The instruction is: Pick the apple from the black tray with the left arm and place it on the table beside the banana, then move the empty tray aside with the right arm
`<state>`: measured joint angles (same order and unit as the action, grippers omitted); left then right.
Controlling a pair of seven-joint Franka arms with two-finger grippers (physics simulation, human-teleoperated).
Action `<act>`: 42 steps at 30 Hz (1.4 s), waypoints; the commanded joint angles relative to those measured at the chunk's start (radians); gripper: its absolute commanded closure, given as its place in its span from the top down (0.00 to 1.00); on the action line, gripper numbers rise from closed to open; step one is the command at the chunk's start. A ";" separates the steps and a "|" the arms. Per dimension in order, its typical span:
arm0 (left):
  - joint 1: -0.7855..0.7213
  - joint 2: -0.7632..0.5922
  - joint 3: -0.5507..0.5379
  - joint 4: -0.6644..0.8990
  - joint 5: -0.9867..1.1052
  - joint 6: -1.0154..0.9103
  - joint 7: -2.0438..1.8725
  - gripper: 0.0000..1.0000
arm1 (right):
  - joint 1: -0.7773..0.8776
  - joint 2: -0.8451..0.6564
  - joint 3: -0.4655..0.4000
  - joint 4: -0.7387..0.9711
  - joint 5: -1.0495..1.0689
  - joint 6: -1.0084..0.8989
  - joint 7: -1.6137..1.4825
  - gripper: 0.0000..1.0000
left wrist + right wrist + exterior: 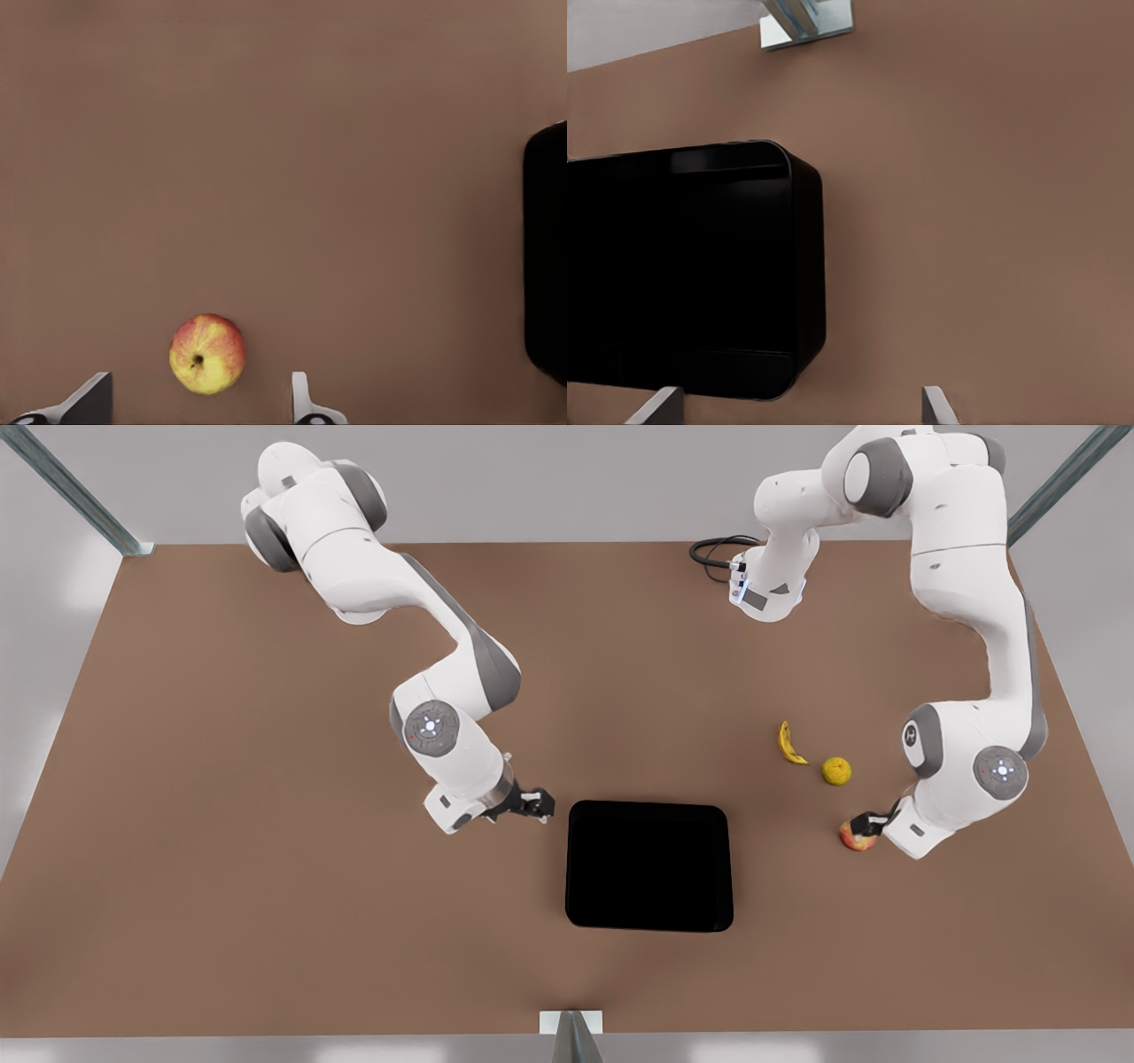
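Now we look at the big brown table (266,868) first. The black tray (649,866) lies flat in the middle of it, and we see nothing in it. It looks stiff, wide and shiny, so we think it could slip. Its low rim looks like the best place to hold it, or we could push on its side.

The right gripper (534,803) is just beside the tray's edge, on the front view's left. Its two fingers (937,409) are spread wide with nothing between them.

The left gripper (870,821) is on the front view's right, right above the apple (856,836). Its fingers (304,403) are also spread apart, one on each side of the apple (207,353), and the apple sits on the table.

The banana (789,744) lies near, with a round yellow fruit (836,771) between it and the apple. The apple is small, round and hard, so we think it may roll. We would hold it across its middle.
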<state>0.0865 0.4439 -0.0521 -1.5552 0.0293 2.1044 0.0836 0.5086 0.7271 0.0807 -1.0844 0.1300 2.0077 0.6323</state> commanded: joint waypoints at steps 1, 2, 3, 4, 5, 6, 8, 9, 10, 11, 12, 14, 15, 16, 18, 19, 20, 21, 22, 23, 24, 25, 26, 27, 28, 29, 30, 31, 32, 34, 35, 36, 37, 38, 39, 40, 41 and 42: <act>-0.002 -0.019 -0.031 0.175 -0.132 -0.404 -0.099 1.00 | 0.005 0.020 0.005 0.003 -0.012 0.151 0.465 1.00; -0.002 -0.088 -0.034 0.170 -0.126 -0.465 -0.099 1.00 | 0.005 0.048 0.019 0.009 -0.012 0.161 0.468 1.00; -0.002 -0.136 -0.031 0.135 -0.082 -0.458 -0.096 1.00 | 0.005 0.064 0.034 0.026 -0.013 0.170 0.468 1.00; -0.002 -0.134 -0.031 0.141 -0.045 -0.443 -0.099 1.00 | 0.005 0.084 0.042 0.028 -0.013 0.184 0.461 1.00; -0.001 -0.143 -0.026 0.141 -0.042 -0.443 -0.102 1.00 | 0.013 0.100 0.050 0.029 -0.021 0.203 0.460 1.00; 0.006 -0.140 -0.025 0.139 -0.042 -0.440 -0.100 1.00 | 0.019 0.124 0.068 0.043 -0.062 0.241 0.458 1.00; 0.015 -0.111 -0.023 0.130 -0.052 -0.440 -0.100 1.00 | 0.021 0.195 0.080 0.098 -0.110 0.325 0.438 1.00; 0.027 -0.116 -0.020 0.130 -0.069 -0.443 -0.096 1.00 | 0.021 0.215 0.080 0.123 -0.112 0.332 0.425 1.00; 0.021 -0.120 -0.026 0.132 -0.081 -0.443 -0.105 1.00 | 0.021 0.229 0.080 0.133 -0.112 0.336 0.422 1.00; 0.035 -0.125 -0.020 0.136 -0.100 -0.448 -0.096 1.00 | 0.021 0.247 0.080 0.138 -0.112 0.368 0.411 1.00; 0.033 -0.129 -0.022 0.153 -0.112 -0.449 -0.100 1.00 | 0.021 0.253 0.082 0.140 -0.112 0.370 0.382 1.00; 0.039 -0.126 -0.025 0.259 -0.123 -0.434 -0.097 1.00 | 0.025 0.273 0.091 0.140 -0.113 0.371 0.294 1.00; 0.033 -0.146 -0.028 0.254 -0.123 -0.486 -0.110 1.00 | 0.025 0.278 0.097 0.140 -0.112 0.371 0.238 1.00; 0.033 -0.174 -0.028 0.254 -0.124 -0.558 -0.110 1.00 | 0.025 0.288 0.096 0.140 -0.113 0.371 0.190 1.00; 0.032 -0.211 -0.029 0.254 -0.114 -0.557 -0.108 1.00 | 0.025 0.308 0.096 0.143 -0.112 0.371 0.122 1.00; 0.010 -0.203 -0.032 0.254 -0.111 -0.552 -0.108 1.00 | 0.025 0.317 0.097 0.143 -0.113 0.404 0.106 1.00; 0.000 -0.195 -0.032 0.244 -0.109 -0.541 -0.110 1.00 | 0.025 0.336 0.094 0.143 -0.113 0.416 0.086 1.00; -0.034 -0.186 -0.032 0.244 -0.046 -0.517 -0.108 1.00 | 0.025 0.347 0.093 0.144 -0.113 0.419 0.072 1.00; -0.054 -0.169 -0.037 0.244 -0.060 -0.482 -0.108 1.00 | 0.025 0.354 0.093 0.143 -0.113 0.419 0.050 1.00; -0.096 -0.148 -0.052 0.253 -0.083 -0.400 -0.110 1.00 | 0.025 0.365 0.093 0.143 -0.113 0.419 0.040 1.00; -0.116 -0.126 -0.049 0.251 -0.068 -0.388 -0.107 1.00 | 0.025 0.373 0.093 0.143 -0.113 0.421 0.038 1.00; -0.076 -0.125 -0.045 0.241 -0.068 -0.409 -0.088 1.00 | 0.030 0.374 0.096 0.143 -0.113 0.419 0.037 1.00; -0.037 -0.129 -0.041 0.236 -0.066 -0.432 -0.047 1.00 | 0.039 0.380 0.099 0.143 -0.141 0.419 0.040 1.00; -0.025 -0.232 -0.026 0.085 -0.066 -0.371 -0.045 1.00 | 0.041 0.382 0.099 0.143 -0.142 0.419 0.038 1.00; -0.027 -0.286 -0.026 0.009 -0.002 -0.293 -0.044 1.00 | 0.042 0.394 0.110 0.141 -0.142 0.419 0.044 1.00; -0.027 -0.269 -0.026 0.007 0.008 -0.293 -0.045 1.00 | 0.050 0.405 0.110 0.141 -0.142 0.419 0.044 1.00; -0.046 -0.225 -0.035 0.020 0.004 -0.291 -0.047 1.00 | 0.047 0.410 0.108 0.141 -0.142 0.419 0.043 1.00; -0.100 -0.215 -0.037 0.023 0.040 -0.294 -0.048 1.00 | 0.041 0.411 0.102 0.141 -0.142 0.419 0.037 1.00; -0.100 -0.225 -0.035 0.023 0.057 -0.395 -0.061 1.00 | 0.027 0.414 0.099 0.141 -0.142 0.419 0.027 0.99; -0.100 -0.225 -0.035 0.050 0.037 -0.520 -0.065 1.00 | 0.019 0.416 0.097 0.141 -0.142 0.416 0.015 0.87; -0.116 -0.208 -0.037 0.098 0.038 -0.511 -0.068 1.00 | 0.016 0.416 0.099 0.141 -0.142 0.410 0.015 0.75; -0.136 -0.152 -0.037 0.147 0.044 -0.508 -0.136 1.00 | 0.015 0.416 0.099 0.140 -0.142 0.410 0.010 0.61; -0.157 -0.119 -0.037 0.184 0.046 -0.508 -0.148 1.00 | 0.015 0.416 0.100 0.141 -0.142 0.411 0.010 0.56; -0.155 -0.119 -0.035 0.184 0.044 -0.508 -0.148 1.00 | 0.016 0.416 0.103 0.140 -0.142 0.410 0.012 0.50; -0.152 -0.119 -0.034 0.188 0.047 -0.508 -0.147 1.00 | 0.016 0.416 0.103 0.140 -0.141 0.410 0.014 0.44; -0.152 -0.117 -0.032 0.190 0.049 -0.501 -0.150 1.00 | 0.018 0.416 0.105 0.140 -0.141 0.410 0.014 0.39; -0.145 -0.119 -0.029 0.190 0.047 -0.501 -0.151 1.00 | 0.018 0.416 0.105 0.140 -0.141 0.410 0.012 0.34; -0.140 -0.119 -0.028 0.190 0.047 -0.501 -0.153 1.00 | 0.018 0.416 0.106 0.140 -0.142 0.410 0.010 0.30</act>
<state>-0.0569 0.3257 -0.0811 -1.3676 0.0720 1.6232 -0.0105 0.5261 1.1446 0.1863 -0.9455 -0.0108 2.4187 0.7061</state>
